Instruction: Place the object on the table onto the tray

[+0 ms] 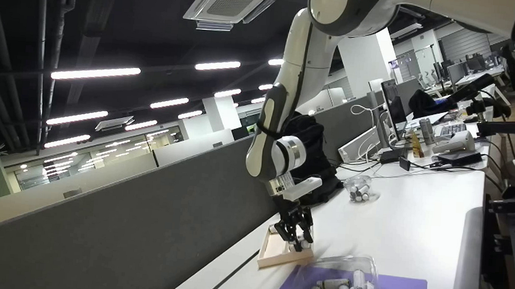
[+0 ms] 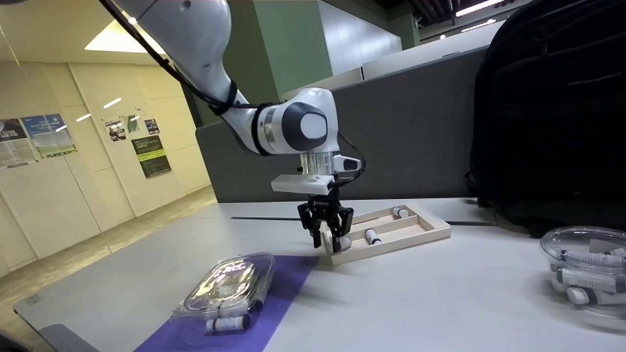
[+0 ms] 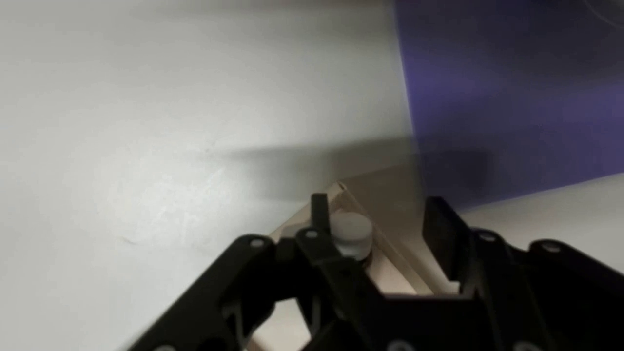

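On the white table (image 2: 415, 298), in an exterior view: clear box (image 2: 230, 286) of vials (image 2: 225, 324), left of the wooden tray (image 2: 396, 245). Purple mat (image 2: 288, 293), nearer the tray. Claw (image 2: 326, 244), fingers (image 3: 320, 214) spread apart, at the tray's left corner. White-capped vial (image 2: 345, 243), inside that corner, close beside one finger. Two further vials (image 2: 372, 236), farther right within the tray. Black backpack (image 2: 552, 122) and round tub (image 2: 577, 242) of vials (image 2: 589, 279), right of the tray.

In an exterior view, the smooth white worktop (image 2: 435, 288) gives free room between the pale wooden divided tray (image 2: 391, 246) and the round clear plastic tub (image 2: 577, 239) at right. The clear plastic box (image 2: 227, 283) obstructs the near left; the dark grey partition (image 2: 415, 142) and black backpack (image 2: 552, 127) close the far side.
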